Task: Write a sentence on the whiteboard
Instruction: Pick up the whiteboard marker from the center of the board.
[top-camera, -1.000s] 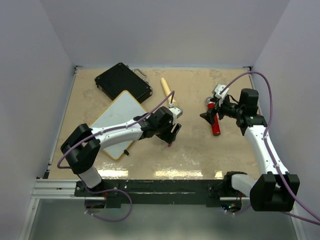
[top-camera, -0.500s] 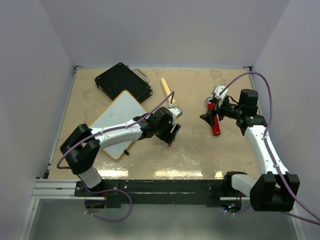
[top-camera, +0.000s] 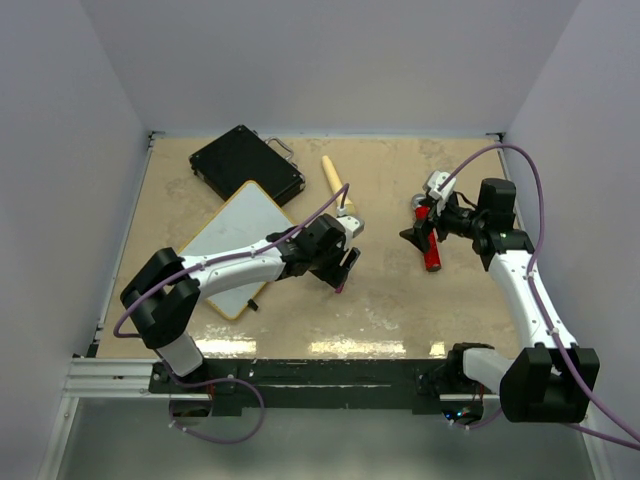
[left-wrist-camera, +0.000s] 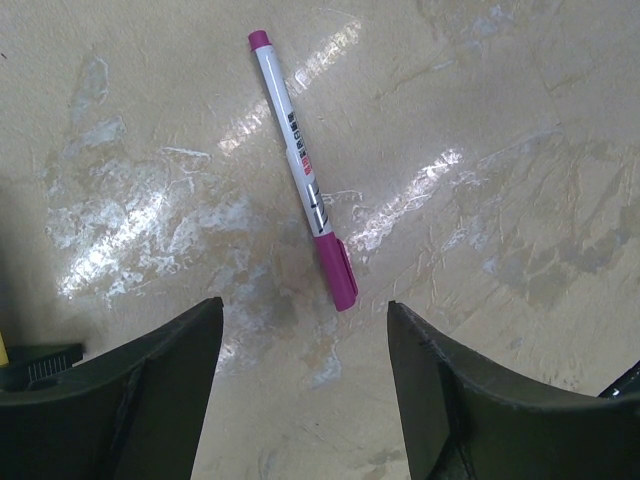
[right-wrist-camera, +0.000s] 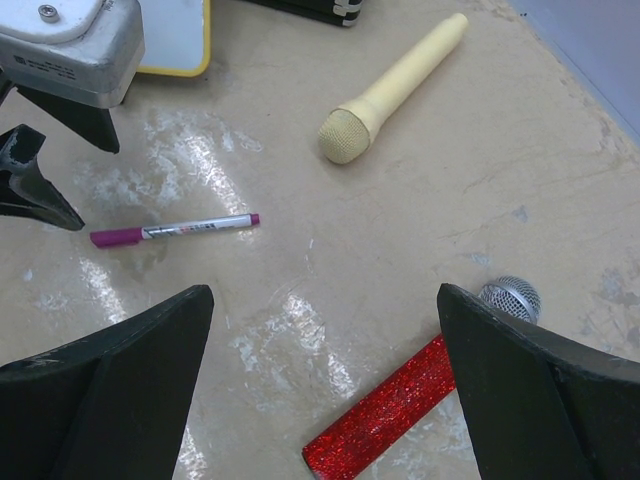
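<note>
The whiteboard (top-camera: 245, 215), white with a thin yellow frame, lies at the left with my left arm reaching across its near part; its corner (right-wrist-camera: 175, 40) shows in the right wrist view. No sentence is in view; the board surface I see is plain white. A white marker with magenta cap (left-wrist-camera: 303, 170) lies on the table, also seen as the marker (right-wrist-camera: 175, 230). My left gripper (left-wrist-camera: 305, 305) hovers open just above the marker's cap end, not touching it; from above the left gripper (top-camera: 343, 272) hides most of it. My right gripper (right-wrist-camera: 325, 290) stands wide open and empty over the table.
A black case (top-camera: 245, 163) lies at the back left. A beige microphone (right-wrist-camera: 390, 90) lies behind the marker. A red glitter microphone (right-wrist-camera: 400, 415) with a mesh head lies under my right gripper (top-camera: 418, 232). White walls enclose the table.
The left gripper's jaws have narrowed slightly and it has shifted a little over the marker. The right arm and the objects have not moved.
</note>
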